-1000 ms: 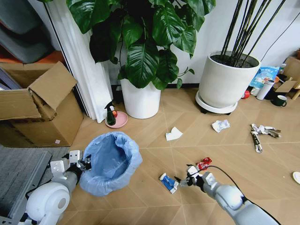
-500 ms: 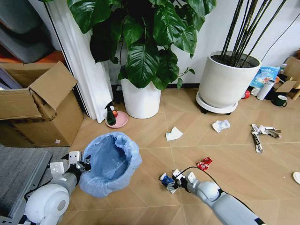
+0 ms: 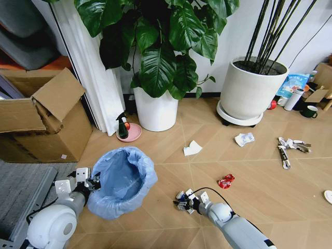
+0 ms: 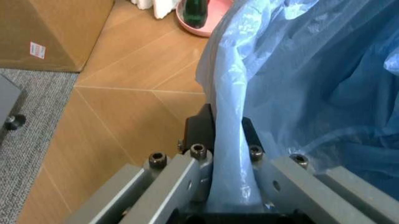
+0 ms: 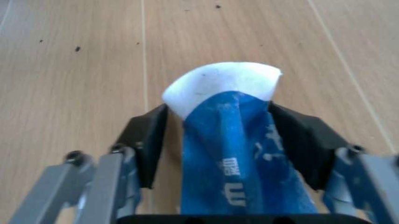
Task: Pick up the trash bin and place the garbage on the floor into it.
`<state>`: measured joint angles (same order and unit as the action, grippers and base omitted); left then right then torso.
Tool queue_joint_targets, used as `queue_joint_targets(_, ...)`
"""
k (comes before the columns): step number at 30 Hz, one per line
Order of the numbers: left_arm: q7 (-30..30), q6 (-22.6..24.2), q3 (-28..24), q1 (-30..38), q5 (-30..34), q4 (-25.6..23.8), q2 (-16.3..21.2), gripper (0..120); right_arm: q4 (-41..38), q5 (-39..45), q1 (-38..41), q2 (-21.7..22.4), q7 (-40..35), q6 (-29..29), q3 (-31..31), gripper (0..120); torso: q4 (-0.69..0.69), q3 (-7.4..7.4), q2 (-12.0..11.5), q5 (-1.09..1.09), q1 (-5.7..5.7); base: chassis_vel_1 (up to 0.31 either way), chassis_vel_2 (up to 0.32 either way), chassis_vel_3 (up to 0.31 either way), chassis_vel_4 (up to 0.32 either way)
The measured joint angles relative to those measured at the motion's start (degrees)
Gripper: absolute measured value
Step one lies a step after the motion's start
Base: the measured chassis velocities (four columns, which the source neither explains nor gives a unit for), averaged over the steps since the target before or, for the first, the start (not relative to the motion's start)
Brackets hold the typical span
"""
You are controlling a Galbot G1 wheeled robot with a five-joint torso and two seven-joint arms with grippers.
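The trash bin (image 3: 123, 180), small and lined with a crinkled light-blue bag (image 4: 311, 70), hangs at the lower left. My left gripper (image 3: 93, 182) (image 4: 227, 140) is shut on its rim, with bag plastic pinched between the fingers. My right gripper (image 3: 182, 202) (image 5: 224, 140) is low on the floor, open, its fingers on either side of a blue-white wrapper (image 5: 231, 116). Other garbage on the floor: a red wrapper (image 3: 225, 181), a white paper (image 3: 192, 148), crumpled white paper (image 3: 244, 138), torn printed paper (image 3: 289, 147) and a white disc (image 3: 328, 196).
Two big white plant pots (image 3: 155, 111) (image 3: 251, 93) stand along the back wall. An open cardboard box (image 3: 44, 122) sits at the left. A green spray bottle (image 3: 122, 127) stands on a pink saucer. A dark mug (image 3: 310, 111) and white tumbler (image 3: 294, 98) are far right.
My right arm has moved left and down to the floor, bringing its gripper over the blue-white wrapper, which now lies between its fingers. The left gripper and bin have stayed put.
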<state>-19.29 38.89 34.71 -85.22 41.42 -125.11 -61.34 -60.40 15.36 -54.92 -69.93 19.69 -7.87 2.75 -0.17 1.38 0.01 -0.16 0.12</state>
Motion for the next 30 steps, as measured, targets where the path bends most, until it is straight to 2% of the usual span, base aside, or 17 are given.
queue_joint_targets(2, 0.0, 0.0, 0.0, 0.0, 0.0, 0.0, 0.0, 0, 0.1, -0.2, -0.2, -0.1, -0.1, 0.1, -0.3, 54, 0.00, 0.00, 0.0, 0.01, 0.00, 0.000, 0.000, 0.000, 0.000)
queue_joint_targets(4, 0.0, 0.0, -0.1, 0.0, 0.0, -0.1, 0.1, 0, 0.1, -0.4, -0.5, -0.3, -0.5, 0.3, -0.7, 43, 0.02, 0.00, 0.0, 0.05, 0.00, 0.000, 0.000, 0.000, 0.000)
queue_joint_targets(11, 0.1, 0.0, -0.1, 0.0, 0.0, -0.1, 0.1, 0, 0.1, -0.7, -1.1, -1.1, -1.5, 0.5, -1.4, 29, 0.01, 0.01, 0.0, 0.03, 0.00, 0.000, 0.000, 0.000, 0.000)
queue_joint_targets(20, 0.3, 0.0, -0.1, -0.3, 0.0, -0.4, 0.3, 0, -0.6, -0.8, -2.2, -2.5, -3.1, 0.5, -2.9, 24, 0.03, 0.03, 0.0, 0.08, 0.01, 0.000, 0.000, 0.000, 0.000)
queue_joint_targets(24, 0.4, 0.0, -0.1, -0.3, 0.0, -0.5, 0.5, 0, -3.0, 0.5, -3.3, -2.5, -4.1, -0.2, -4.5, 22, 0.06, 0.06, 0.0, 0.14, 0.03, 0.000, 0.000, 0.000, 0.000)
queue_joint_targets(27, 0.6, 0.0, -0.1, -0.3, 0.0, -0.6, 0.6, 0, -5.6, 1.6, -4.2, -1.9, -4.6, -0.4, -5.6, 17, 0.06, 0.05, 0.0, 0.09, 0.03, 0.000, 0.000, 0.000, 0.000)
queue_joint_targets(29, 0.8, 0.0, -0.1, -0.4, 0.0, -0.8, 0.7, 0, -10.8, 3.2, -5.9, -0.9, -5.6, -0.8, -8.0, 8, 0.04, 0.04, 0.0, 0.06, 0.03, 0.000, 0.000, 0.000, 0.000)
queue_joint_targets(30, 0.9, 0.0, -0.2, -0.4, 0.0, -0.9, 0.7, 0, -12.2, 3.4, -6.4, -0.5, -5.8, -0.8, -8.6, 8, 0.04, 0.04, 0.0, 0.05, 0.03, 0.000, 0.000, 0.000, 0.000)
